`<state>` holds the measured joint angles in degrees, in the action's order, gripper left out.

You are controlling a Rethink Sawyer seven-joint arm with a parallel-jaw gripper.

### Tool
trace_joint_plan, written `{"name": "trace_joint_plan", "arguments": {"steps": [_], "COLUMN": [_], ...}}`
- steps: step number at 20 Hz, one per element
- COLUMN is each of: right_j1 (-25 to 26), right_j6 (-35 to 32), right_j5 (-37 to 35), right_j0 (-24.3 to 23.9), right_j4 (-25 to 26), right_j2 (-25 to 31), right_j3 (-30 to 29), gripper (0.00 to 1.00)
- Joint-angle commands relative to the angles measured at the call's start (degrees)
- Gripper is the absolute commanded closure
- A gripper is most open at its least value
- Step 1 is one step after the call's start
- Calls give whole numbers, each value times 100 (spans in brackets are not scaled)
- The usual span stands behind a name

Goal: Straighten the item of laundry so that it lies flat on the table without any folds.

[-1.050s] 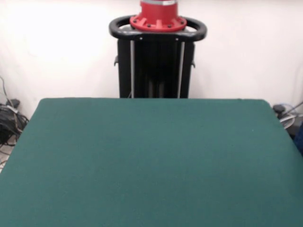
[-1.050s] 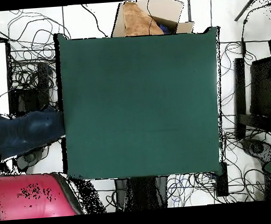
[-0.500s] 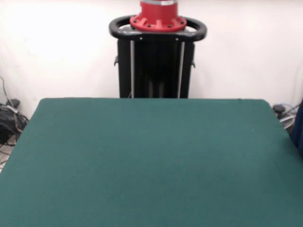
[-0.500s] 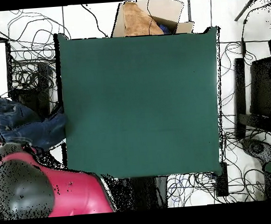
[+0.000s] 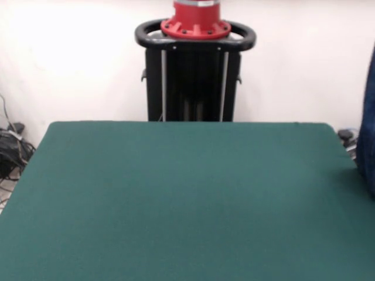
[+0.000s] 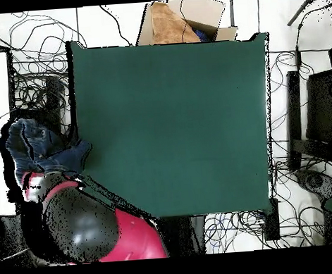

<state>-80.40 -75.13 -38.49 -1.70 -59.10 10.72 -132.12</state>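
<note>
The item of laundry (image 6: 46, 147), a bunched pair of blue denim jeans, is at the table's left edge in the overhead view, with a corner reaching over the green top. The robot's pink arm reaches in right beside it. In the front view the item of laundry (image 5: 369, 126) shows as a tall blue strip at the right border, above the table's right edge. The table (image 5: 187, 193) has a dark green top with nothing lying on it (image 6: 175, 121). The front view does not show the gripper.
The robot's black pedestal with a red base (image 5: 195, 64) stands behind the table. A cardboard box (image 6: 182, 21) sits past the table's top edge in the overhead view. Cables (image 6: 36, 53) cover the floor, and dark equipment (image 6: 315, 111) stands at the right.
The robot's arm has reached further in toward the table's lower left corner. The jeans have bunched up and shifted toward the table edge, and the blue strip in the front view has grown taller.
</note>
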Motion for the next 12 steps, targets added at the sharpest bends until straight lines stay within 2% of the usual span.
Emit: {"name": "trace_joint_plan", "arguments": {"steps": [1, 5, 12], "right_j1": [213, 246, 309], "right_j6": [1669, 2134, 2324], "right_j5": [-283, -532, -874], "right_j0": [-358, -630, -1217], "right_j4": [-447, -326, 240], "right_j2": [-350, -423, -322], "right_j3": [-689, -781, -724], "gripper": [100, 100, 100]}}
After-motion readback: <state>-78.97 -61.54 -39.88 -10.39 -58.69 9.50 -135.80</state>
